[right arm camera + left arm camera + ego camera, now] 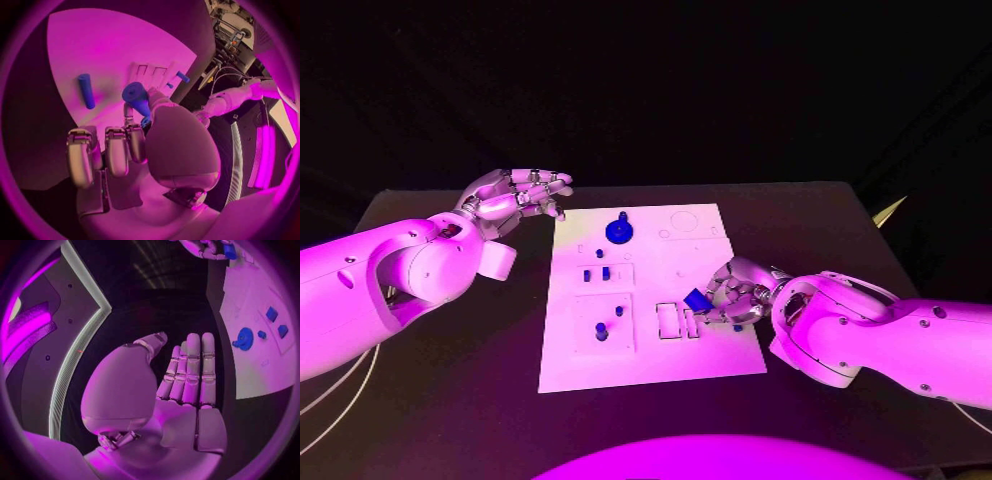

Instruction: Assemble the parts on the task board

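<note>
While pinched: part (695,299), right robot hand (737,292)

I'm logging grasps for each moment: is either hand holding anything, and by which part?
The right hand pinches a blue part at one end over the task board. The left hand holds nothing.

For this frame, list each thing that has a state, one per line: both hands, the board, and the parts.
Left hand: open, fingers apart, holding nothing, off the board's far left corner.
Right hand: holds a blue part over the board's right edge.
Task board: flat on the table.
Round blue part: on the board's far end.
Small blue parts: seated mid-board.
Blue cylinder: lying on the board.
</note>
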`<move>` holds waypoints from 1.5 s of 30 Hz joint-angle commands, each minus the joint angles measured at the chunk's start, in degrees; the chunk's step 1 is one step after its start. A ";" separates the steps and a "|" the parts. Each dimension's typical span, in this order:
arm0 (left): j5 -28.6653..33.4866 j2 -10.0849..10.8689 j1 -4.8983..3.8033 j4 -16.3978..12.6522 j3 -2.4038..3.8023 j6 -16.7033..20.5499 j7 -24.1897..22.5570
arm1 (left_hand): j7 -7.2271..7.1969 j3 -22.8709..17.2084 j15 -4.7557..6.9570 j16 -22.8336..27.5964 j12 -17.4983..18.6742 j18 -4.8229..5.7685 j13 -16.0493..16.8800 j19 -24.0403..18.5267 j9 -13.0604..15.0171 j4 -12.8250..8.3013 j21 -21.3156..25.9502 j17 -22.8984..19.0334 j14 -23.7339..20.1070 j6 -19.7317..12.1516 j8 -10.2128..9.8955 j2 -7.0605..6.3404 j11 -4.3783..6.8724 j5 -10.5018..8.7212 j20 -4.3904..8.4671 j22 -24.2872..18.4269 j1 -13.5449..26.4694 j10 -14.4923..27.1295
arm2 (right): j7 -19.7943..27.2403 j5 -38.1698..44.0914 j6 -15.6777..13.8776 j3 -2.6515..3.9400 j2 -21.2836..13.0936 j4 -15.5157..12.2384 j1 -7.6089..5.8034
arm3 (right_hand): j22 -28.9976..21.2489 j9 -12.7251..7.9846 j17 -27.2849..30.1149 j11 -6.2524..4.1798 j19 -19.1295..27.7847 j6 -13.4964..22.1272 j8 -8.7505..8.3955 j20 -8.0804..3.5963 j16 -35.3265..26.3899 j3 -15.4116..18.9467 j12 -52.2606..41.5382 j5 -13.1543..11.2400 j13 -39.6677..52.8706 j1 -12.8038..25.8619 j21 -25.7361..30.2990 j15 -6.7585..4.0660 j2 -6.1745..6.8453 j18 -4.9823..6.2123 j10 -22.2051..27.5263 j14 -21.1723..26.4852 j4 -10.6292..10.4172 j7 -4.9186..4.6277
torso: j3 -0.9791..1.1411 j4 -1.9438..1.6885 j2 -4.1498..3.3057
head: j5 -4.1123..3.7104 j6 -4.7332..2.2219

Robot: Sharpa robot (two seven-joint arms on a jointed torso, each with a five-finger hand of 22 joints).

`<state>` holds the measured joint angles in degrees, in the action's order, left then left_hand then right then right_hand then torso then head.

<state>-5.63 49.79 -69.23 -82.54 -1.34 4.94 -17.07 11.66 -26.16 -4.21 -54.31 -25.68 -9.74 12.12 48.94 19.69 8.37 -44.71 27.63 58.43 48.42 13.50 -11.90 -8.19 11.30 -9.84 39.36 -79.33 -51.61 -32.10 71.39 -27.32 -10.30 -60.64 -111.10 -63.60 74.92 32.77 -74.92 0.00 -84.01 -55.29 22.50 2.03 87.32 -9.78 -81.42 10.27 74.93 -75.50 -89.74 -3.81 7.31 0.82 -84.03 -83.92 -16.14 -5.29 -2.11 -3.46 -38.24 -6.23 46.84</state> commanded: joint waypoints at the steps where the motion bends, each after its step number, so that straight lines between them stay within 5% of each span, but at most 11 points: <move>1: -0.15 -0.17 -0.03 -0.06 0.03 -1.10 -0.29 | 0.02 0.25 0.13 0.27 -0.24 -0.73 -0.08 0.28 0.07 -0.09 0.34 0.01 -0.47 -0.42 -0.10 -0.18 0.08 0.16 -0.08 -0.07 -0.57 0.51 | 1.01 -3.61 1.97 0.01 0.85 0.12 0.03 | 15.08 0.06 -7.81 -0.44 -5.99 -1.67 0.44 -0.24 0.18 -0.67 0.04 0.10 9.48 0.96 -0.26 -0.42 -0.66 -0.82 -1.68 -4.73 -0.40 1.37 | 0.00 0.11 -0.05 | 0.23 -0.11; 5: -0.16 -0.20 -0.02 -0.02 0.03 -1.09 -0.29 | 0.02 0.25 0.13 0.27 -0.24 -0.73 -0.08 0.28 0.07 -0.09 0.34 0.01 -0.47 -0.42 -0.10 -0.18 0.08 0.16 -0.08 -0.07 -0.57 0.51 | 1.05 -4.53 2.67 0.01 1.87 0.39 0.10 | 15.08 0.05 -7.74 -0.44 -5.99 -1.68 0.43 -0.24 0.15 -0.82 0.01 0.10 9.52 1.17 -0.26 -0.41 -0.68 -0.82 -1.70 -4.71 -0.41 1.37 | -0.02 -0.11 -0.02 | 0.28 -0.04; 20: -0.16 -0.28 -0.04 -0.07 0.03 -1.05 -0.25 | 0.02 0.25 0.13 0.27 -0.24 -0.73 -0.08 0.28 0.07 -0.09 0.34 0.01 -0.47 -0.42 -0.10 -0.18 0.08 0.16 -0.08 -0.07 -0.57 0.51 | -0.45 -5.25 2.91 0.01 5.43 1.40 0.15 | 15.08 1.46 -8.14 -1.46 -5.99 -4.26 3.38 -0.88 0.27 -2.79 -0.87 -0.03 10.23 8.21 -0.26 -1.23 0.11 -0.82 -2.40 -4.80 -0.50 2.62 | 0.04 0.00 -0.07 | 0.78 0.28; 37: -0.16 -0.26 -0.04 -0.16 0.03 -1.06 -0.19 | 0.02 0.25 0.13 0.27 -0.24 -0.73 -0.08 0.28 0.07 -0.09 0.34 0.01 -0.47 -0.42 -0.10 -0.18 0.08 0.16 -0.08 -0.07 -0.57 0.51 | -1.04 -4.89 4.21 0.01 6.96 2.91 0.36 | 15.08 1.85 -8.31 -1.60 -5.99 -4.35 4.22 -1.05 0.34 -3.10 -1.37 -0.06 10.61 11.36 -0.26 -1.38 0.35 -0.82 -2.71 -4.83 -0.52 2.79 | 0.05 -0.03 -0.07 | 1.20 0.54; 45: -0.16 -0.23 -0.04 -0.17 0.03 -1.04 -0.16 | 0.05 0.34 0.09 0.41 -0.30 -0.72 -0.11 0.30 0.09 -0.05 0.53 -0.05 -0.64 -0.42 -0.06 -0.11 0.05 0.15 -0.08 -0.19 -0.75 0.55 | -1.15 -4.16 3.82 0.01 7.45 3.85 0.40 | 15.08 2.19 -8.43 -1.71 -5.99 -4.27 4.96 -1.13 0.37 -2.34 -1.59 -0.02 10.83 14.86 -0.26 -1.45 1.45 -0.82 -2.86 -4.86 -0.61 2.92 | 0.06 -0.03 -0.07 | 1.27 0.41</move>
<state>-5.69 49.64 -69.24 -82.56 -1.34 4.79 -16.97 11.66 -26.17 -4.00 -54.09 -25.68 -9.75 12.07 48.93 19.73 8.37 -44.31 27.62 58.23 48.42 13.51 -12.14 -8.18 11.30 -9.84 39.21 -79.56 -51.61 -33.13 66.36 -24.18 -10.30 -53.27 -107.34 -63.26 74.90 34.98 -74.91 -1.45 -84.01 -58.20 27.29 1.22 87.32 -12.50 -82.63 10.05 74.91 -61.19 -89.74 -4.94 8.77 0.82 -84.02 -84.04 -16.70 -4.07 -2.05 -3.48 -38.31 -4.98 47.25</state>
